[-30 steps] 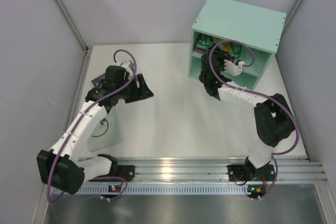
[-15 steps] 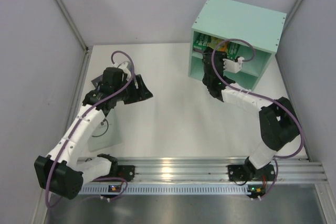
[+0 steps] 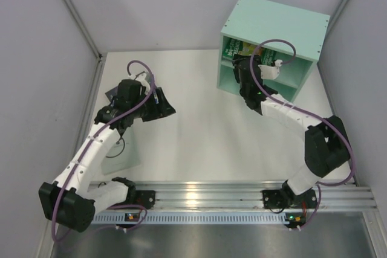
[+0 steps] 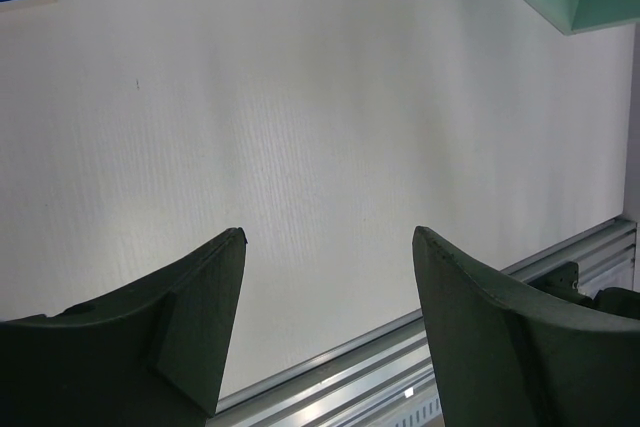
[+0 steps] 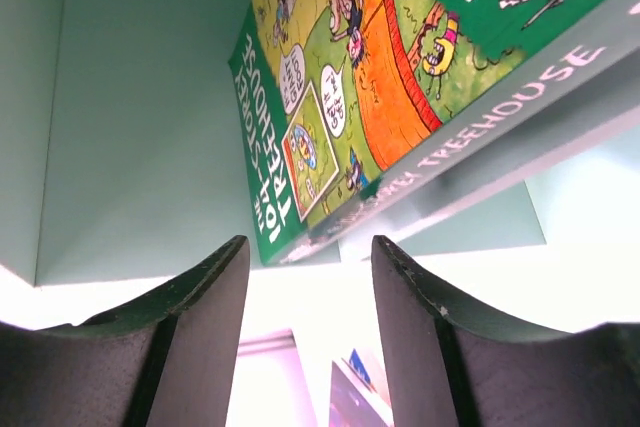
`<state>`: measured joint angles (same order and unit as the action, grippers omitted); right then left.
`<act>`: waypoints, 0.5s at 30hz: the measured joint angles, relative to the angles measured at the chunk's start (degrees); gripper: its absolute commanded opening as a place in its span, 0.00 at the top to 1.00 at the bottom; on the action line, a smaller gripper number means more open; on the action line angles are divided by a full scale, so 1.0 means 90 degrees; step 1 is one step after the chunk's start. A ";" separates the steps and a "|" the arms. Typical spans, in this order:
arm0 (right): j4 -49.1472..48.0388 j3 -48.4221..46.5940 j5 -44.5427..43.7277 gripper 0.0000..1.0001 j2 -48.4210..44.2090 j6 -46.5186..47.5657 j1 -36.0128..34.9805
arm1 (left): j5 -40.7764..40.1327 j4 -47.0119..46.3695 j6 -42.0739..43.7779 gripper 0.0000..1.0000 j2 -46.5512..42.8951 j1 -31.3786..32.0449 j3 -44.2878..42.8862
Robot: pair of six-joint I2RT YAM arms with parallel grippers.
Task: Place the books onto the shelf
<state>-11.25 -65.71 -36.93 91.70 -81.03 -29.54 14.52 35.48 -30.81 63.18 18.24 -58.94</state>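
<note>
Glossy paper book (image 5: 400,67) — matt table (image 4: 300,147).

A white matte surface (image 3: 193,143) is boxed in by pale grey wall panels (image 3: 151,10) at the back and on both sides, joined by slim metal corner posts (image 3: 73,10). A ribbed aluminium rail (image 3: 230,194) borders its near edge. The light is soft and even.

Left arm (image 3: 97,143) stretched forward, left gripper (image 4: 330,247) spread wide, right arm (image 3: 290,113) reaching far, right gripper (image 5: 310,247) parted, empty.
</note>
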 measured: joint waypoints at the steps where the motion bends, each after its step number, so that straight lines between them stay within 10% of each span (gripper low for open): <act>1: 0.0083 0.0000 0.0049 0.49 -0.0044 0.0005 0.0007 | 0.0000 0.0000 -0.0015 0.27 -0.0029 0.0000 0.0000; 15: 0.0500 0.0000 0.0403 0.66 -0.0311 0.0100 0.0282 | -0.0007 0.0010 -0.0090 0.27 -0.0216 0.0000 0.0032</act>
<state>-6.74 -65.71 -33.30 88.90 -80.14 -27.00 14.46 35.57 -31.62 61.23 18.24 -58.65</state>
